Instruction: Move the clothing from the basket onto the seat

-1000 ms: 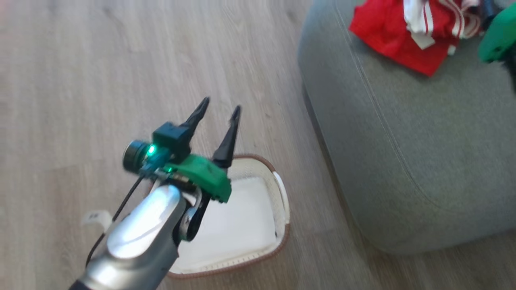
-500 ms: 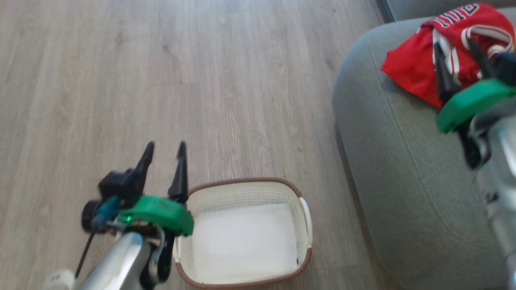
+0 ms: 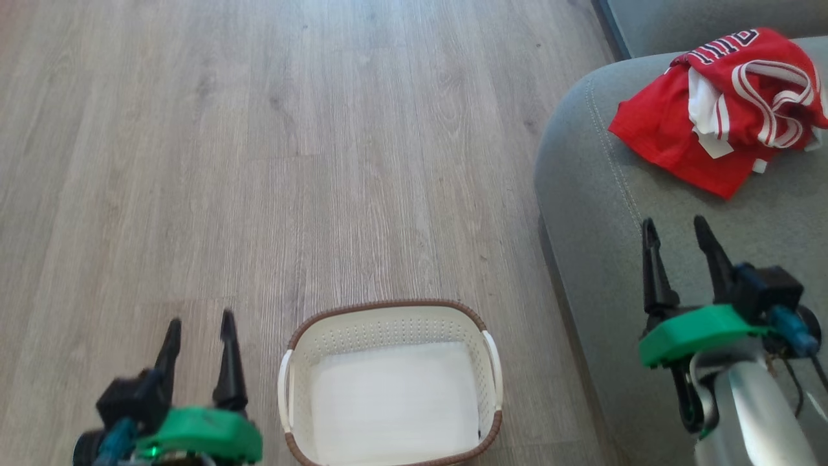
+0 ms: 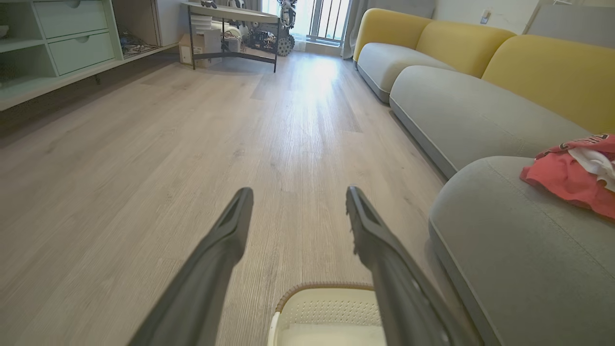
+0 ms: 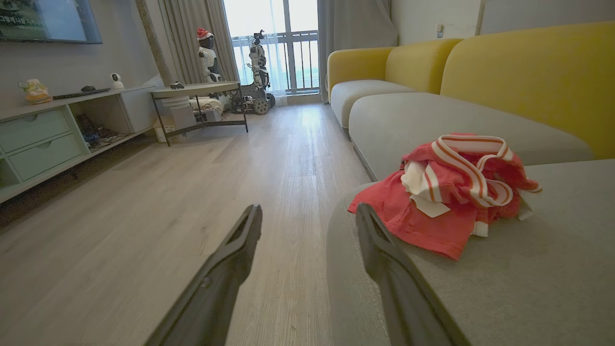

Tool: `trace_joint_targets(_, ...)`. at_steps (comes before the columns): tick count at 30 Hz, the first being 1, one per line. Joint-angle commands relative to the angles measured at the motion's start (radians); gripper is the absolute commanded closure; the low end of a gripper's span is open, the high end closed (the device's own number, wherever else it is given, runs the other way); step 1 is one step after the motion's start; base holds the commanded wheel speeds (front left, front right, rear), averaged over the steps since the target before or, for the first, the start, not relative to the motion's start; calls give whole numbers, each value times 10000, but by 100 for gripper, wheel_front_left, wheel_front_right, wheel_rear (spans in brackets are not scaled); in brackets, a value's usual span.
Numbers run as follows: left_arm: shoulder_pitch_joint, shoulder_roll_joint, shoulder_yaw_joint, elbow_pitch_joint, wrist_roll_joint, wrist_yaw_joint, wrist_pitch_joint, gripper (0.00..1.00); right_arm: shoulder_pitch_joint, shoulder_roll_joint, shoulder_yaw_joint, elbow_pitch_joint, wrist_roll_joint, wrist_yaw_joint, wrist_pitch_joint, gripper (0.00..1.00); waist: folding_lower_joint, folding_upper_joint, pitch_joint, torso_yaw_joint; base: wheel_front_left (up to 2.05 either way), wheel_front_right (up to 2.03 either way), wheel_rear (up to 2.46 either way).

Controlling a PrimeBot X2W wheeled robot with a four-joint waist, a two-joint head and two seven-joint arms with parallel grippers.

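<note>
**Clothing on seat, basket on floor, both grippers released**

The clothing (image 3: 718, 123) lies as a crumpled red heap on the seat (image 3: 621, 213), near its far left corner. The heap's long axis runs left-right in the head view. Its dark-lettered part is at the far edge, and a plain red flap points toward the floor side.

The basket (image 3: 388, 304) sits on the floor (image 3: 259, 162) just left of the seat. Its long axis also runs left-right, with a handle on each short end, and its white bottom is in plain sight.

The left gripper (image 3: 200, 318) hangs over the floor beside the basket's left end, fingers spread and holding nothing. The right gripper (image 3: 674, 222) hangs over the seat, on the near side of the clothing and apart from it, also spread with nothing held.

The floor is pale wood plank. In the room are more grey seats with yellow backrests (image 5: 528, 72), a low cabinet (image 4: 77, 38), a table (image 5: 202, 89) and other robots (image 5: 257, 53) by the window.
</note>
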Motion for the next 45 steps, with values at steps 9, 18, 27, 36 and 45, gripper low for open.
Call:
trace_joint_targets(9, 547, -329, 1139, -614, 503, -51, -125, 0, 694, 92, 1158, -1027, 639, -4, -30, 0, 1, 0, -245, 309, 0, 0, 0)
trace_joint_targets(18, 924, -697, 1485, -564, 769, -369, -126, 0, 1025, 94, 1306, -1080, 671, -4, -49, 0, 1, 0, -417, 605, 0, 0, 0)
trace_joint_targets(27, 1026, -866, 1702, -392, 941, -580, -126, 0, 1302, 94, 1335, -1017, 695, -4, -66, 0, 1, 0, -560, 706, 0, 0, 0)
trace_joint_targets(36, 1040, -944, 1842, -303, 1094, -763, -126, 0, 1405, 94, 1332, -962, 787, -4, -80, 0, 1, 0, -592, 673, 0, 0, 0)
trace_joint_targets(45, 1287, -1027, 1456, 176, 1023, -891, 21, 100, 1597, 58, 1068, -507, 737, 0, 6, 100, 1, 0, -571, 678, 0, 0, 0)
